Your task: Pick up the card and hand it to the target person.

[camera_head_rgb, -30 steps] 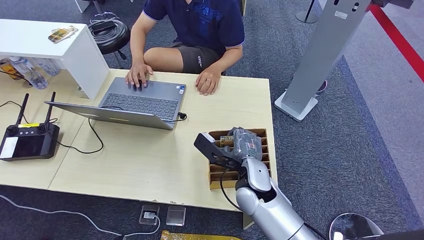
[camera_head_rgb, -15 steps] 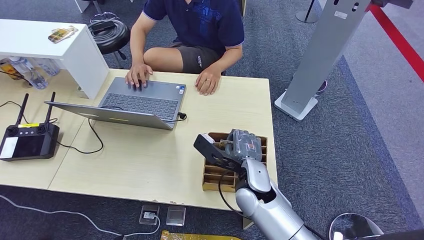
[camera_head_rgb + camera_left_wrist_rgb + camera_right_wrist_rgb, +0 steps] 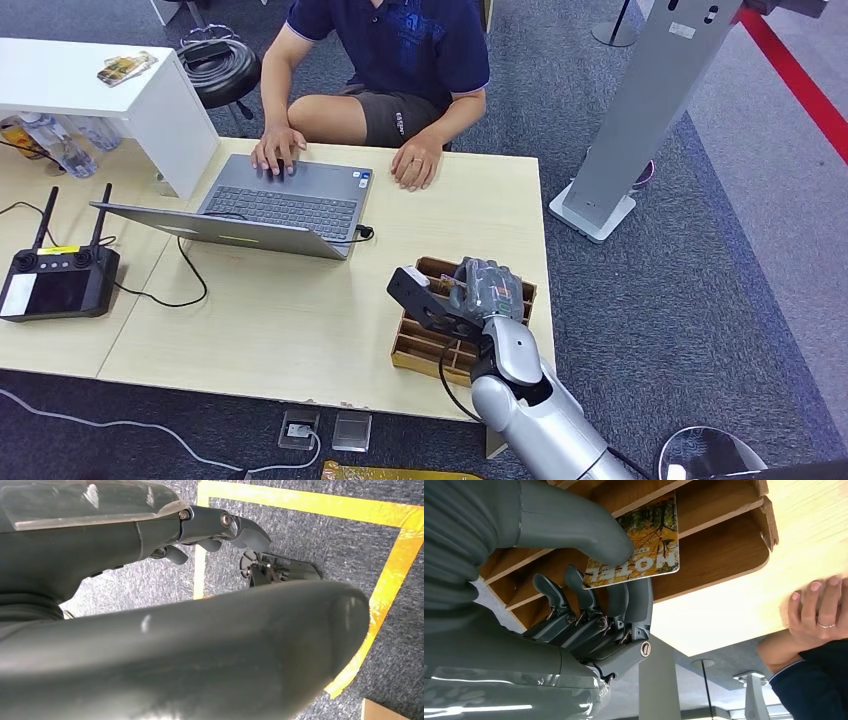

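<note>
Head view — rack (image 3: 425, 345) had swung and slid since a second ago; your right hand (image 3: 589, 605) pinched the card (image 3: 641, 540), dragging it — not freed.

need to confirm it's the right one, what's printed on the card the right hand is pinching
Yellow autumn foliage with white "HOTEL" lettering on the card, clearest in the right wrist view.

card (image 3: 644, 540): yellow autumn-leaf print, white letters; rack (image 3: 428, 335): brown wood; table (image 3: 300, 310): pale wood grain; carpet (image 3: 700, 300): grey-blue
</note>
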